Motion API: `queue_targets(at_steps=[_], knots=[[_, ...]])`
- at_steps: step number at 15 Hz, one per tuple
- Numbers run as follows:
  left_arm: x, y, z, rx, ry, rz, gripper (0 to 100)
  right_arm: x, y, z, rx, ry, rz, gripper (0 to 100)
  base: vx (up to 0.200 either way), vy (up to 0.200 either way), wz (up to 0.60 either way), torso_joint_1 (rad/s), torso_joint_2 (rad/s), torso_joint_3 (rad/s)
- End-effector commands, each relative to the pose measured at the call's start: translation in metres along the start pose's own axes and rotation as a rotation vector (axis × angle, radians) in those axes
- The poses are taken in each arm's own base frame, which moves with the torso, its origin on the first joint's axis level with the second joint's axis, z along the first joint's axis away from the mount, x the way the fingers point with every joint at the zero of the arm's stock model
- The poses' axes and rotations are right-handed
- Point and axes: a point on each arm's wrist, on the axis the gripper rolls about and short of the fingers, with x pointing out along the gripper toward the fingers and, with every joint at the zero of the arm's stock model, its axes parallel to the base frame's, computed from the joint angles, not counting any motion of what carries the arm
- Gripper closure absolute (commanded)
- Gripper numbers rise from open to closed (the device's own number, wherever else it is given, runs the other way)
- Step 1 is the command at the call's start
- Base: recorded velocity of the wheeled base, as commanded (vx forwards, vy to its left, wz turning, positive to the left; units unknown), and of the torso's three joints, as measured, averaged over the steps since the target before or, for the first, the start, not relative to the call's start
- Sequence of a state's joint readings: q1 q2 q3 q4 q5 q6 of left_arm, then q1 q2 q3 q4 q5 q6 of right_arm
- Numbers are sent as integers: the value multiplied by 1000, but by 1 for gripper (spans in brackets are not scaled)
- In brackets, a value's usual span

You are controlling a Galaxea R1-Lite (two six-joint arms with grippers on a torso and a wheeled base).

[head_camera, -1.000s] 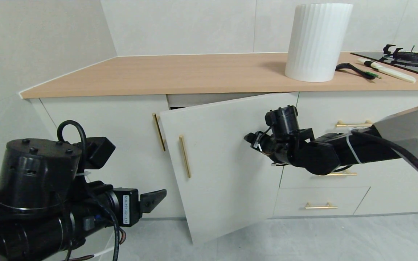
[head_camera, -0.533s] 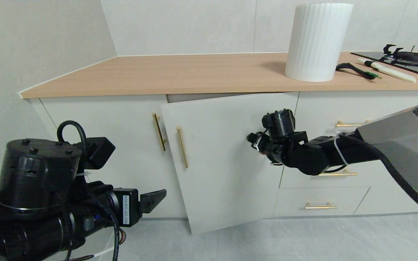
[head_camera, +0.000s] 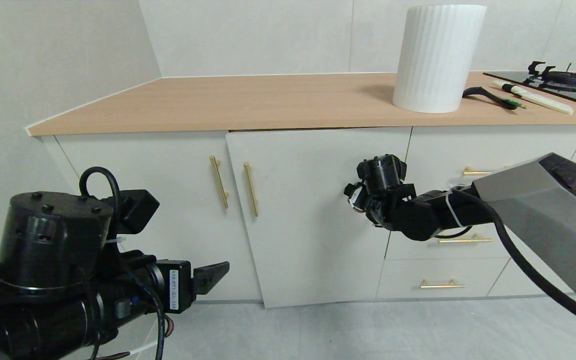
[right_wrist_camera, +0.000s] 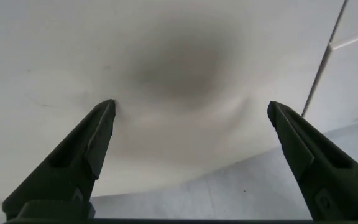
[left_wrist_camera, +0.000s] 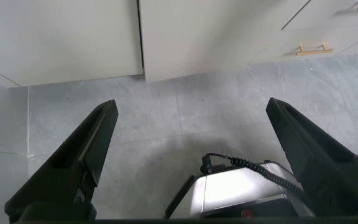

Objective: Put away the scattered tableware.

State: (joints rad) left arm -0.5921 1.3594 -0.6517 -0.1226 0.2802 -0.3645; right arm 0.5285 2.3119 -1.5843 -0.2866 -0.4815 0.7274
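Left claw [left_wrist_camera: 191, 106] and right claw [right_wrist_camera: 191, 104] agape

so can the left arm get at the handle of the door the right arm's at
Probably yes: the left pincer is open, lower than the handle, nothing between them. The right pincer sits farther along the door, out of the way.

- A black, screw-studded cylinder [head_camera: 53, 235], looped cable [head_camera: 99, 175] and white label [head_camera: 174, 289] are borne on the left arm [head_camera: 68, 300].
- The right arm [head_camera: 418, 220] is cased black and grey, its lead [head_camera: 518, 255] bound by a white tie [head_camera: 449, 211].
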Motion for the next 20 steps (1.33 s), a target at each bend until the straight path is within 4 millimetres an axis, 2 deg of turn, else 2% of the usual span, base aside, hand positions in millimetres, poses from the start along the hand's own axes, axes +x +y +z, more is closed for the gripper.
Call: queue_targets(at_steps=[1, 4, 8, 14, 16, 18, 20], knots=[[0, 0, 0, -1, -1, 0, 0, 7, -2, -4, -4, -14, -28, 0, 0, 0, 0, 0, 0, 0], [0, 0, 0, -1, -1, 0, 0, 16, -3, -4, 0, -48, -60, 0, 0, 0, 0, 0, 0, 0], [0, 0, 0, -1, -1, 0, 0, 18, -5, -2, 4, -52, -63, 0, 0, 0, 0, 0, 0, 0], [0, 0, 0, -1, -2, 0, 0, 0, -4, 6, -3, -38, -51, 0, 0, 0, 0, 0, 0, 0], [0, 0, 0, -1, -2, 0, 0, -20, -6, 7, -17, 23, -5, 0, 0, 0, 0, 0, 0, 0], [-1, 0, 1, -2, -5, -1, 0, -59, -18, 9, -67, 174, 118, 0, 0, 0, 0, 0, 0, 0], [-2, 0, 1, -2, -9, -3, 0, -98, -28, 23, -134, 267, 263, 0, 0, 0, 0, 0, 0, 0]])
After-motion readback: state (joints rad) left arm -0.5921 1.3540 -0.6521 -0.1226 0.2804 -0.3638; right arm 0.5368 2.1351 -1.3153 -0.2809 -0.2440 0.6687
